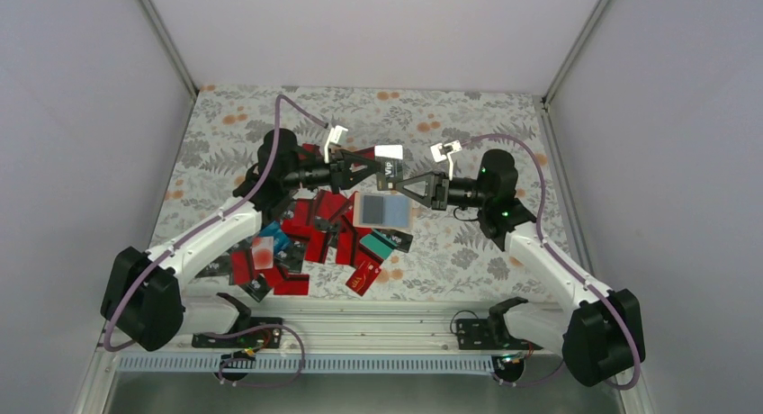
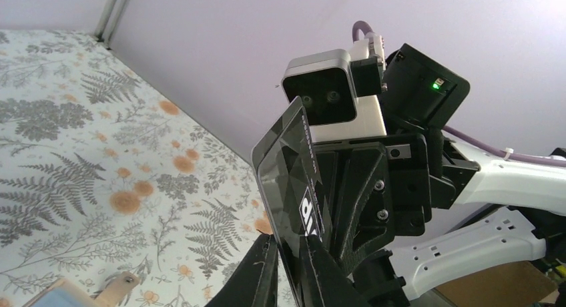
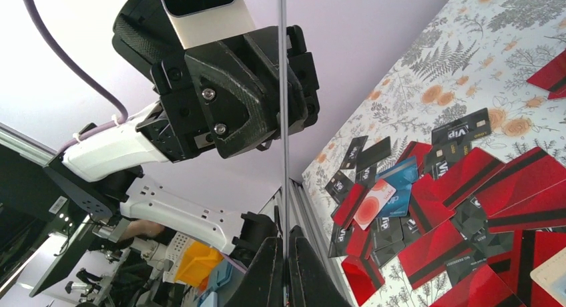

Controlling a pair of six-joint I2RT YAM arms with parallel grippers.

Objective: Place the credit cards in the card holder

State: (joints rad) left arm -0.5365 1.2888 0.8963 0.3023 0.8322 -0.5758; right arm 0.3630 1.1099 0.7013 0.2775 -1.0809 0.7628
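Where they meet at upper centre of the top view, the left gripper (image 1: 378, 167) and right gripper (image 1: 402, 182) both pinch one black card (image 2: 294, 180); the card holder (image 1: 382, 210) lies just below, other credit cards (image 1: 310, 227) heaped to its left.

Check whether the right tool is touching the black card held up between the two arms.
Touching. The right wrist view shows the black card edge-on, a thin line pinched between the fingers of the right tool with no gap.
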